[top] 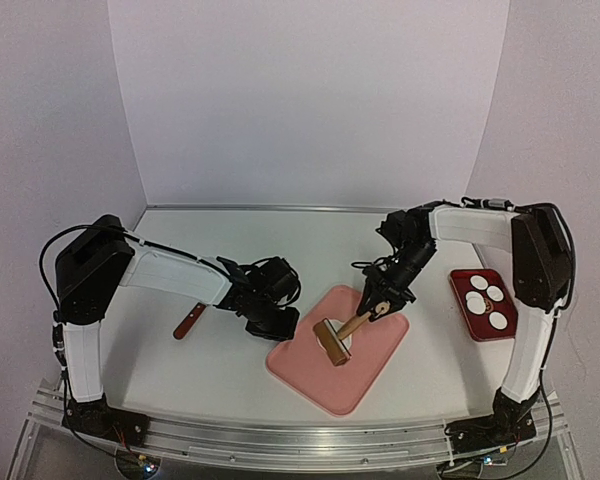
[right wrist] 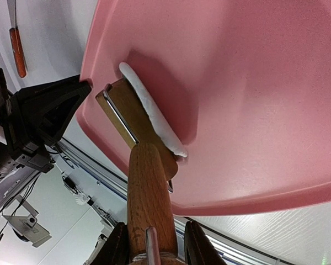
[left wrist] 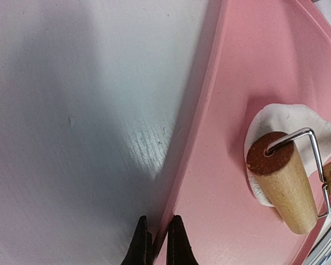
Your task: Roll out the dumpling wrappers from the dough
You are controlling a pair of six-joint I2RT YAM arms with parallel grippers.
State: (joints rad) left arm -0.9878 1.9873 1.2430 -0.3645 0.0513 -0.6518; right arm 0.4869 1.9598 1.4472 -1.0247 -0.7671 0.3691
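Mid-board, dough [left wrist: 298,117] sits under the roller [left wrist: 282,182] — my right gripper [right wrist: 153,245] pinches its handle, left gripper [left wrist: 159,245] pressed together at the pink board's [top: 365,382] left edge. Flattening step; next wants a firm, even push.

Roller [left wrist: 281,182] on dough [left wrist: 289,118], on board [left wrist: 220,165]

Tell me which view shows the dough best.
Left wrist: the dough lies flattened on the pink board, outline mostly clear around the roller. Right wrist shows it edge-on; top external, only a white sliver beside the roller.
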